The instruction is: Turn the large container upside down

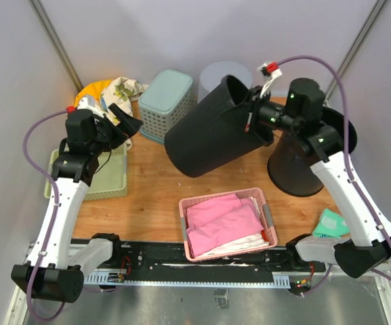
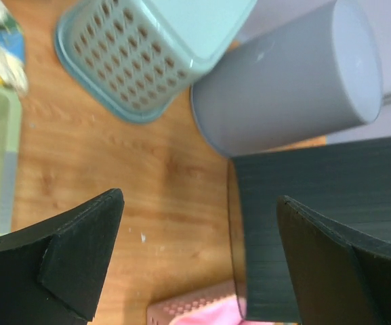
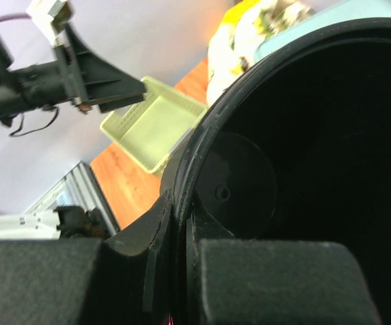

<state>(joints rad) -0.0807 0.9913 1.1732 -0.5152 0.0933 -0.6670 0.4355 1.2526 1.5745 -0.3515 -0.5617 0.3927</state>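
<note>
One large container (image 1: pixel 209 139) (rim clamped).

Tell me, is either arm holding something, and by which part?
The right tool pinches the tilted bin by its rim; the left tool is open, empty.

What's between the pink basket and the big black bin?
Only bare wooden tabletop, seen in the top view, separates the pink plastic basket of cloths from the tilted large black container.
</note>
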